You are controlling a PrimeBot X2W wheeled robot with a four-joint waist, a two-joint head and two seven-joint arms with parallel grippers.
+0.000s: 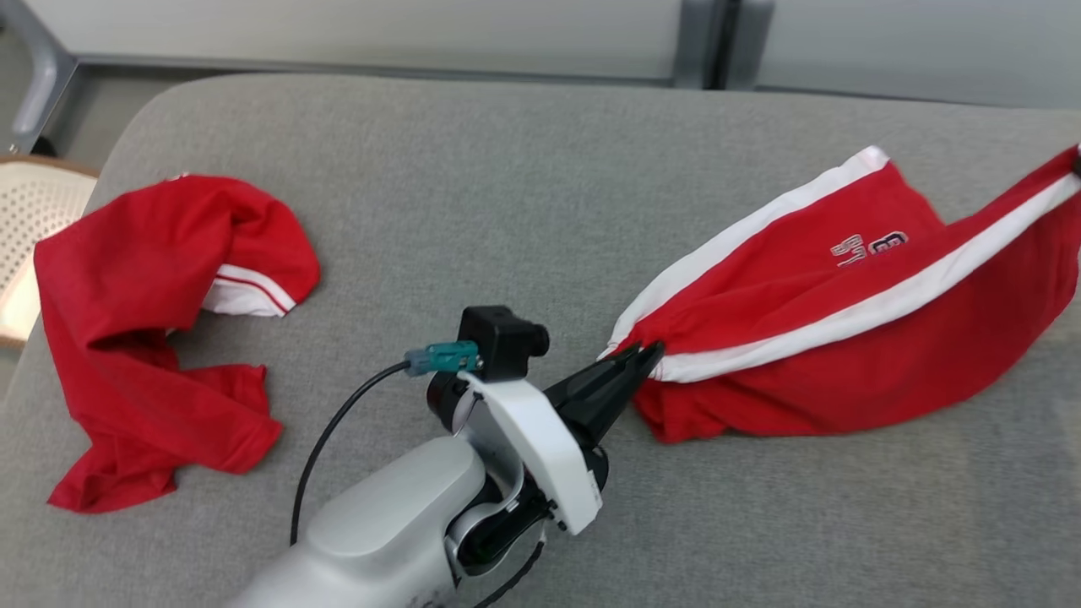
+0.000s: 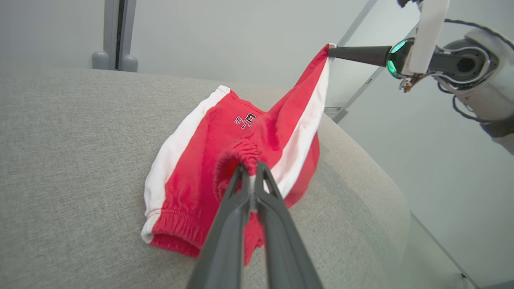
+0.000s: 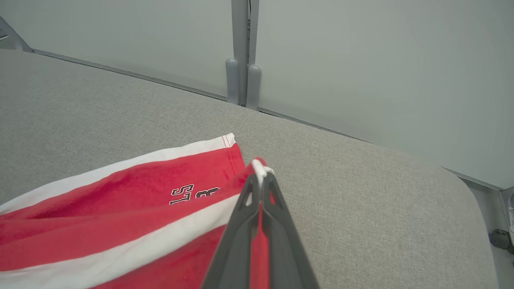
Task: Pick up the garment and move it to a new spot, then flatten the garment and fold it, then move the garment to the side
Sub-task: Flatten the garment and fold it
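Observation:
The garment is a pair of red shorts point(image 1: 844, 338) with white side stripes and a small letter print, lying on the right half of the grey padded surface point(image 1: 507, 186). My left gripper point(image 1: 650, 350) is shut on the gathered elastic waistband point(image 2: 241, 154) at the shorts' near-left end. My right gripper point(image 2: 331, 50) is shut on the white-edged corner of a leg hem point(image 3: 261, 166) and holds it lifted above the surface, so the cloth point(image 2: 192, 168) stretches up between the two grips. The far leg point(image 3: 120, 216) lies flat.
A second red garment point(image 1: 152, 321) with white trim lies crumpled on the left of the surface. A perforated cream basket stands beyond the left edge. Grey wall panels and a post point(image 3: 241, 80) lie behind. The surface's rounded right edge point(image 2: 385, 188) drops off near the shorts.

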